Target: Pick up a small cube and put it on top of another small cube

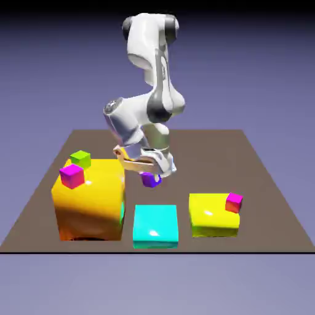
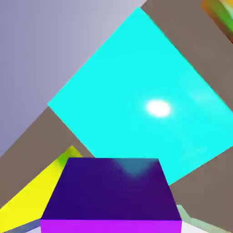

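Pick done: jaws (image 1: 158, 177) pinch the indigo cube (image 1: 150, 179), off the counter (image 1: 184, 147). Place still to do: lime-green cube (image 1: 80, 159) sits bare-topped on the big orange block (image 1: 91, 203), behind the magenta cube (image 1: 72, 176). Left: carry over, align, lower, release. Roughly halfway, I'd say.

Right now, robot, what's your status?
Gripper shut on violet cube. Lime-green cube on big orange block, magenta cube beside it.

Seen in the exterior view: places tall block (image 1: 91, 206) at eight o'clock on table (image 1: 197, 163), bearing rear cube (image 1: 80, 159) and front cube (image 1: 72, 176); centre block (image 1: 155, 227) at six; side block (image 1: 213, 216) at four, bearing end cube (image 1: 234, 203).
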Controlling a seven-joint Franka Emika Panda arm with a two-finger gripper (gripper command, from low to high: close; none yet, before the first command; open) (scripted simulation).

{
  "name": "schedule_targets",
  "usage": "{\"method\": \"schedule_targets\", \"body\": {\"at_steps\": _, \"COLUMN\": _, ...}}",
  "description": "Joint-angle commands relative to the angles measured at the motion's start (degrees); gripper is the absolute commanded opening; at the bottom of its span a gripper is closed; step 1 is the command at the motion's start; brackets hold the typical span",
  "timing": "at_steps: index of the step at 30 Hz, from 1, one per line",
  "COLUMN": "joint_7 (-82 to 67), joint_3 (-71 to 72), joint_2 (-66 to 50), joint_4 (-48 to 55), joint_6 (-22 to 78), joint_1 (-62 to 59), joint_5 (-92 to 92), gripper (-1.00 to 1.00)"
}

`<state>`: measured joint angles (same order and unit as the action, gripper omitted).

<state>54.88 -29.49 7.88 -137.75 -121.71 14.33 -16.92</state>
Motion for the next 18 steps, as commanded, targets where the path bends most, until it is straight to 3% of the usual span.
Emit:
{"method": "schedule_targets", "body": {"at_steps": 1, "joint_7": -1.71, "joint_3": 0.01, "joint_2": 0.31, "joint_4": 1.59, "joint_6": 2.07, "joint_1": -1.8, "joint_5": 2.7, "gripper": -1.0}}
{"method": "schedule_targets", "body": {"at_steps": 11, "joint_7": -20.44, "joint_3": -1.06, "joint_2": 1.71, "joint_4": 16.91, "joint_6": 23.5, "joint_1": -18.35, "joint_5": 25.71, "gripper": -1.0}}
{"method": "schedule_targets", "body": {"at_steps": 13, "joint_7": -21.17, "joint_3": -1.48, "joint_2": 1.19, "joint_4": 16.9, "joint_6": 24.14, "joint_1": -18.33, "joint_5": 25.28, "gripper": -1.0}}
{"method": "schedule_targets", "body": {"at_steps": 18, "joint_7": -21.23, "joint_3": -2.34, "joint_2": -0.14, "joint_4": 7.83, "joint_6": 13.85, "joint_1": -18.87, "joint_5": 25.45, "gripper": -1.0}}
